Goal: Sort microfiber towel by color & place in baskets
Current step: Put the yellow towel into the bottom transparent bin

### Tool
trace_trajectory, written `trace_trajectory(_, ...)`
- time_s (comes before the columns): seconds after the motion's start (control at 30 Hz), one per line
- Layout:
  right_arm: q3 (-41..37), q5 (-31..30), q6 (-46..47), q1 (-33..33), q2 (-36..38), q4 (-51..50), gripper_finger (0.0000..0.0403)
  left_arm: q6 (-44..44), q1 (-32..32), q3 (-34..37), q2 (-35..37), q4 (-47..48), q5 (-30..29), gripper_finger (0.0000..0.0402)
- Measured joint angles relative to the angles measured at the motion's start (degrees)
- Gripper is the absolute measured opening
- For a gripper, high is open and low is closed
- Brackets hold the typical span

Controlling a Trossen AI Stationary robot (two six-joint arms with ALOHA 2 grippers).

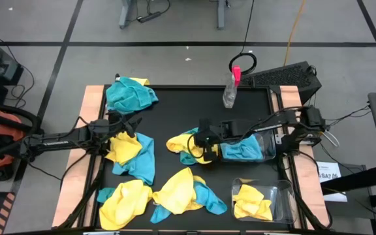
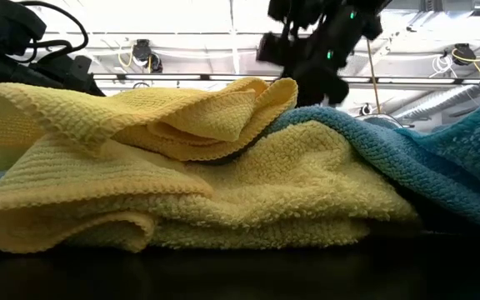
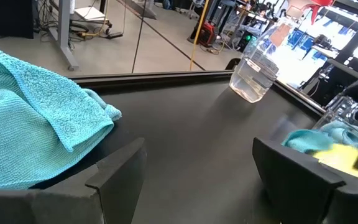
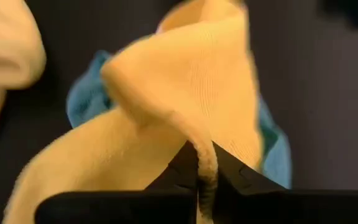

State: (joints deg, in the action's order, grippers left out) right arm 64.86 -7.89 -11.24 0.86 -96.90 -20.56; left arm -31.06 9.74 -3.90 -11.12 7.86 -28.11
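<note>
Yellow and blue microfiber towels lie scattered on the black mat. My right gripper is at mid-table, shut on a yellow towel that lies over a blue one, just left of the clear basket holding a blue towel. A second clear basket, near the right front corner, holds a yellow towel. My left gripper is open and hovers on the left, between a teal towel and a yellow-and-blue pile; in the left wrist view it has bare mat ahead of it. My right gripper pinches a rolled edge or fold of the yellow towel between its two fingers. The cloth spreads out beyond the fingertips, slack, above a blue towel. Whether the towel is lifted clear of the mat does not show.
A clear spray bottle with a pink top stands at the far edge of the mat, also in the left wrist view. More yellow and blue towels lie along the near edge and fill the low view. Bare mat lies mid-far.
</note>
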Motion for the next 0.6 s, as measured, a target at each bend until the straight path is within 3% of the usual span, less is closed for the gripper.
trace_trajectory(0.6, 1.38, 1.18, -1.14, 2.5, 26.82, 0.06, 0.0001, -0.01, 0.0, -0.01, 0.0, 0.0, 0.0, 0.0299)
